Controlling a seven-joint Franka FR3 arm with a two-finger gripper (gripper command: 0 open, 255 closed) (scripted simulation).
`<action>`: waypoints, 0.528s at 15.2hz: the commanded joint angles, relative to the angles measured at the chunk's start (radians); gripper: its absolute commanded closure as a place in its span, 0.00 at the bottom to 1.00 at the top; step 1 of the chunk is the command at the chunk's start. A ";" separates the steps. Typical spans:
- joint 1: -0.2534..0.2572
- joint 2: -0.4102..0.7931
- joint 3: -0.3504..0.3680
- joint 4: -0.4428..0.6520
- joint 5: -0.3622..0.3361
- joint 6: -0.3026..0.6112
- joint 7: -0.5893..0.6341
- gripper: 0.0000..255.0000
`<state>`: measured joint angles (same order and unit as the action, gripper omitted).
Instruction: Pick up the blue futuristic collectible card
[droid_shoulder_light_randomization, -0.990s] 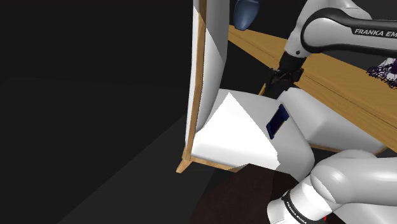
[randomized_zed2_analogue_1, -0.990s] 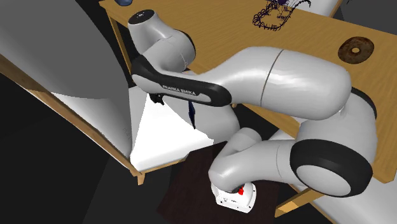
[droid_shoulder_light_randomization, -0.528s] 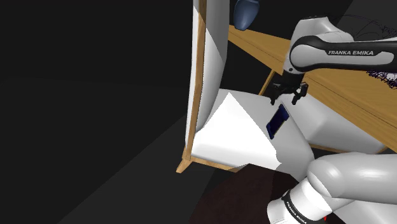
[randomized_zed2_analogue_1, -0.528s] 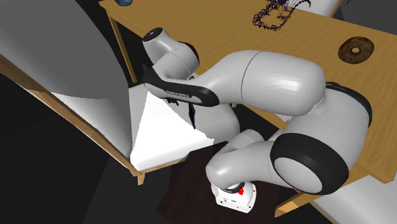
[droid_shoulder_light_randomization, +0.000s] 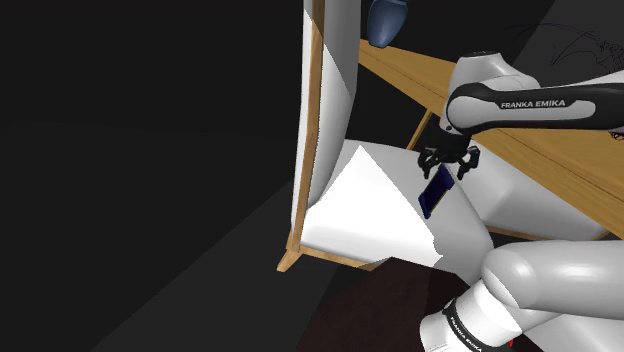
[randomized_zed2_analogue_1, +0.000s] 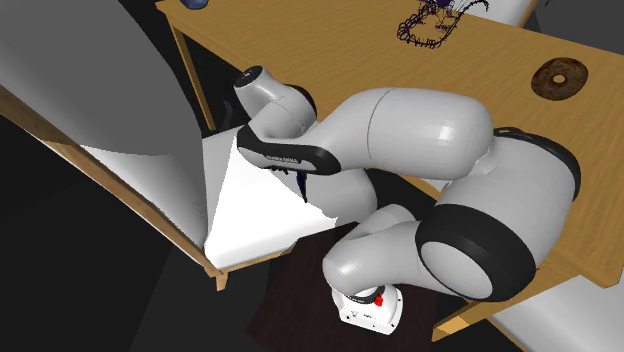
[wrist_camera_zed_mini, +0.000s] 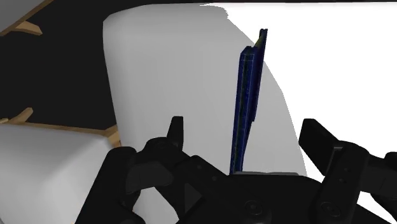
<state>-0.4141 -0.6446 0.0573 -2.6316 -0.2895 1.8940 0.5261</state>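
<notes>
Inside the spread tool, blue card edge-on, untouched, white cushion beneath.

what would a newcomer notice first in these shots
The thin dark blue card on the white cushion draws the eye first, with the black jaws standing open on either side of it, not touching it. In the second exterior view, the bulky white arm bends low beside the wooden table.
</notes>
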 joint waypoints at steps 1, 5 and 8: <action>-0.001 0.006 0.000 -0.020 -0.003 0.025 0.008 0.00; -0.001 0.003 -0.001 -0.020 -0.004 0.023 0.006 1.00; -0.001 0.003 -0.001 -0.020 -0.004 0.023 0.006 1.00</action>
<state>-0.4155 -0.6411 0.0562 -2.6511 -0.2930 1.9168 0.5322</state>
